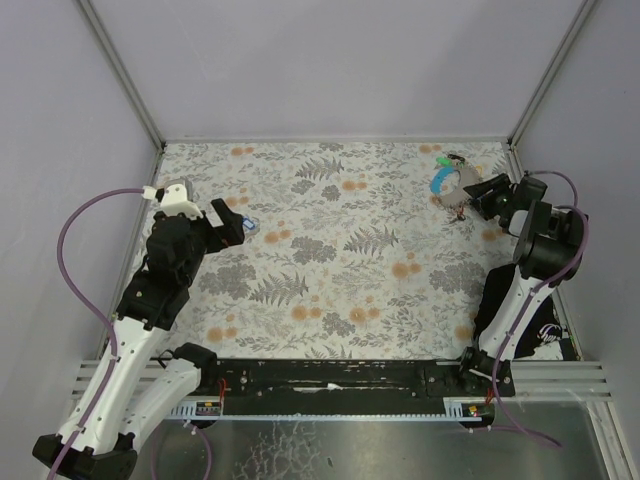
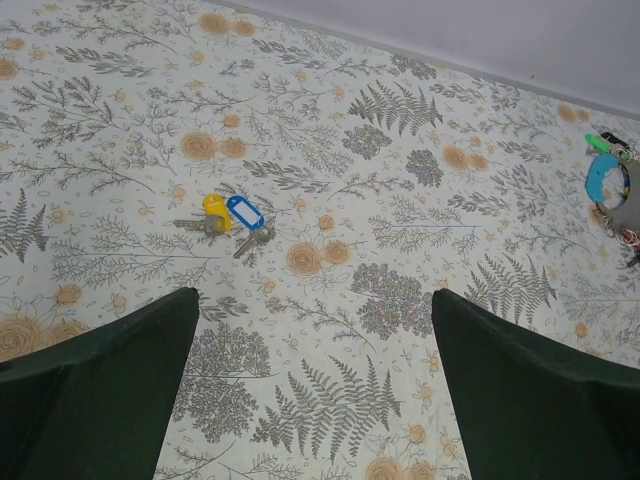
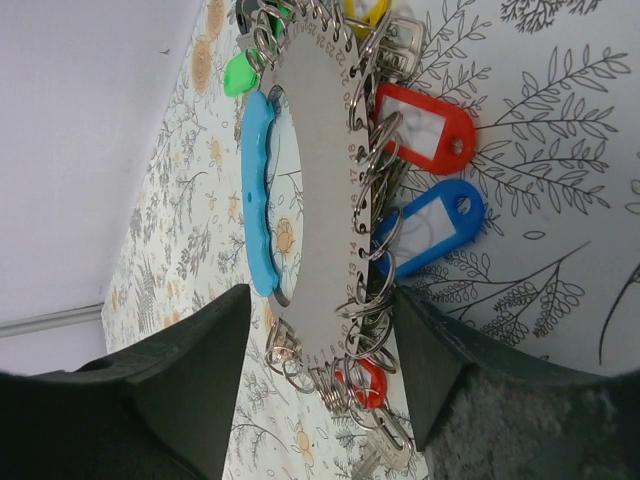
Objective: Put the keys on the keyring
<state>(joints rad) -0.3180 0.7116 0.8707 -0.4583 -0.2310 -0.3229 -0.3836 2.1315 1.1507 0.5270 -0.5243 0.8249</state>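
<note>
Two loose keys [image 2: 228, 215] with yellow and blue caps lie together on the floral cloth, ahead of my open left gripper [image 2: 315, 300] and apart from it. In the top view they [image 1: 249, 224] sit just past the left gripper [image 1: 238, 221]. The keyring [image 3: 315, 180] is a grey numbered tag with a light-blue strap [image 3: 258, 190], hung with rings and red [image 3: 425, 130], blue [image 3: 430, 225] and green [image 3: 238, 75] keys. My right gripper [image 3: 317, 300] straddles its lower end, with a gap showing on the strap side. The keyring [image 1: 447, 181] rests at the far right.
The cloth-covered table [image 1: 330, 250] is boxed in by pale walls at the back and sides, with metal posts [image 1: 120, 70] at the corners. Purple cables [image 1: 75, 250] loop beside both arms. The keyring [image 2: 610, 185] also shows at the far right of the left wrist view.
</note>
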